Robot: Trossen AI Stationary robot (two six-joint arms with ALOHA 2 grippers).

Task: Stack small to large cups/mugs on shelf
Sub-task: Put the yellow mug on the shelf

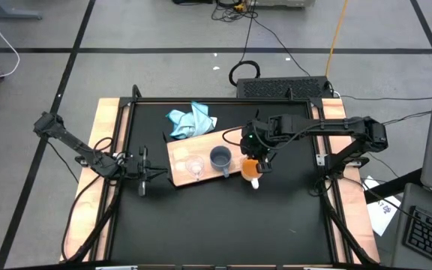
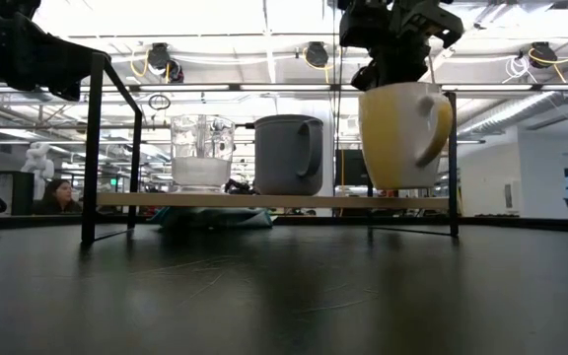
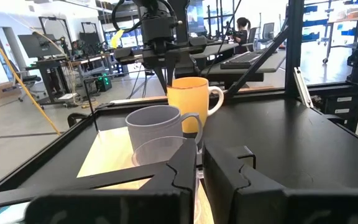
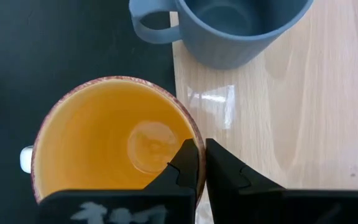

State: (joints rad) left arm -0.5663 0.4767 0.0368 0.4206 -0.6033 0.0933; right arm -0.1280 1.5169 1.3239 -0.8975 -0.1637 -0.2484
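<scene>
My right tool (image 1: 256, 166) is pinched shut on the orange mug's (image 2: 400, 133) rim, holding it raised at the shelf's (image 2: 264, 200) right end. I should lower level beside the grey-blue mug (image 2: 287, 154), fully on board.

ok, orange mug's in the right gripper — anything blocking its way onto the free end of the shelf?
Nothing visible. The right gripper holds the orange mug by its rim at the shelf end, partly over its edge. The grey-blue mug stands apart on the shelf, bare board between.
</scene>
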